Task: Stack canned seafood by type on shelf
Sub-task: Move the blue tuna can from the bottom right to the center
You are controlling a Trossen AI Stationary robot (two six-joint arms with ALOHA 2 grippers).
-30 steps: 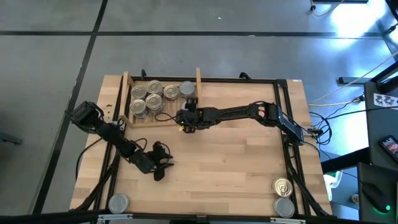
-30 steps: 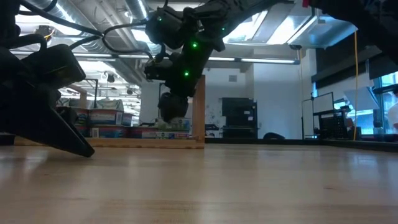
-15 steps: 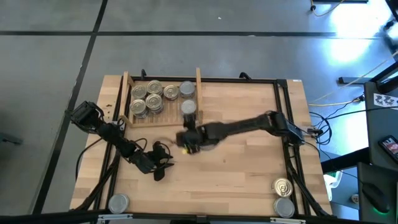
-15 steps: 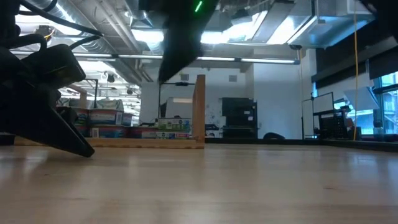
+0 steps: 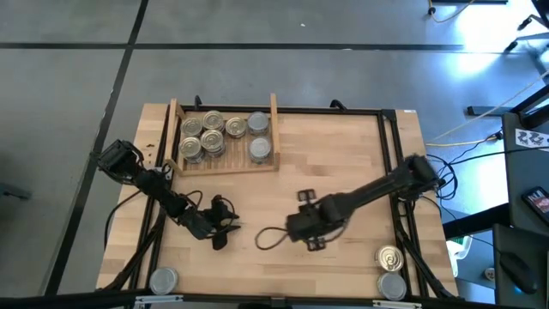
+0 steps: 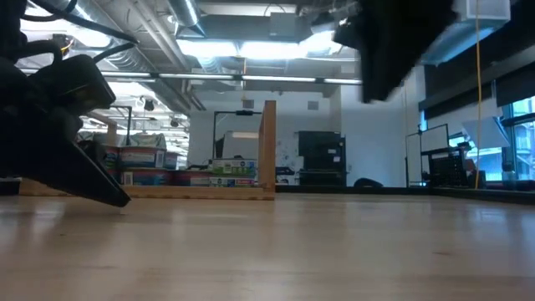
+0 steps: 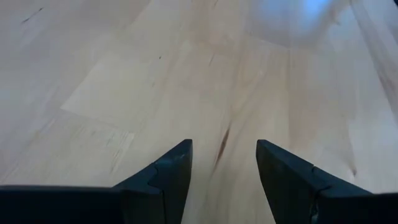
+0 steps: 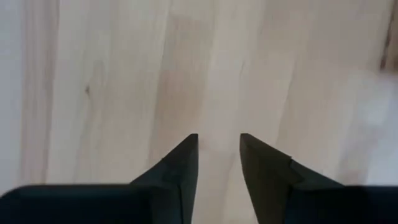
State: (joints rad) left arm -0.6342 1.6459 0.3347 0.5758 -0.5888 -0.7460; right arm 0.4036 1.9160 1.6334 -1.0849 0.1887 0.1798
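Note:
The shelf stands at the table's far left. Several cans stand on its slatted base, among them a grey-topped can at its right end, by the right side board. A grey can stands at the near left corner. A golden can and a grey can stand at the near right corner. My right gripper hangs over bare wood at mid-table, pointing down, open by a narrow gap with nothing in it. My left gripper is low over the table's left part, open and empty.
A dark cable loop hangs from my right gripper. A black frame rail runs along the table's right side. Bare tabletop stretches between the shelf and the right rail.
My right gripper has drawn back from the shelf's right end, leaving the grey-topped can standing there. It has swung toward the table's near right, risen, and tipped to point more steeply down.

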